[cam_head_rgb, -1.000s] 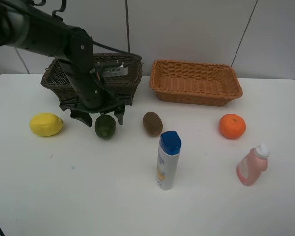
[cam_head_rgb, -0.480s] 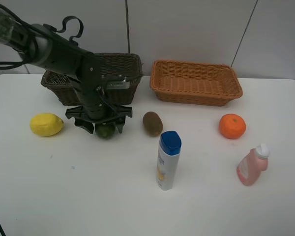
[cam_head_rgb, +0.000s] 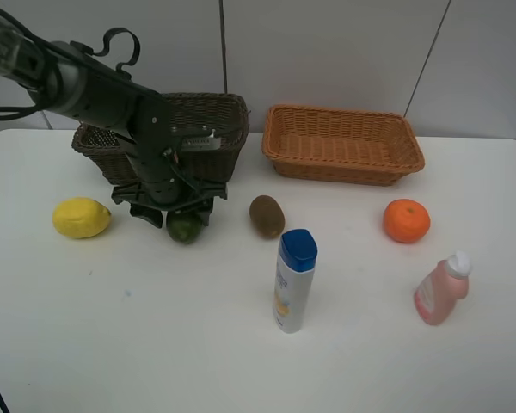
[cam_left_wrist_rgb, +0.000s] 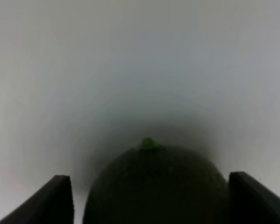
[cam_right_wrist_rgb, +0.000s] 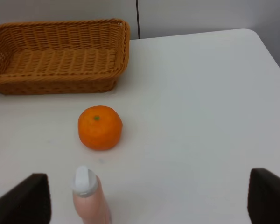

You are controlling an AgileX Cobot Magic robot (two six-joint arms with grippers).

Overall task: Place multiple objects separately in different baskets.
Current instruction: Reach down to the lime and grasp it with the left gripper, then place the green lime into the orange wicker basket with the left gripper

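At left-centre of the high view, the left gripper (cam_head_rgb: 179,216) is straddling the dark green fruit (cam_head_rgb: 184,229), its jaws spread and a sliver of gap showing. It should be closing gently and centred, then lifting over the dark brown basket (cam_head_rgb: 228,142) just behind. The right gripper (cam_right_wrist_rgb: 144,200) is hanging wide apart outside the high view. The white table (cam_head_rgb: 155,344) is meeting a pale panelled wall (cam_head_rgb: 327,52).

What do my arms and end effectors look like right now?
Left arm: dark grey tubular links, black looping cable, white label near the wrist. Left end effector and right end effector: black, flat, blocky fingers. Right arm is out of view.
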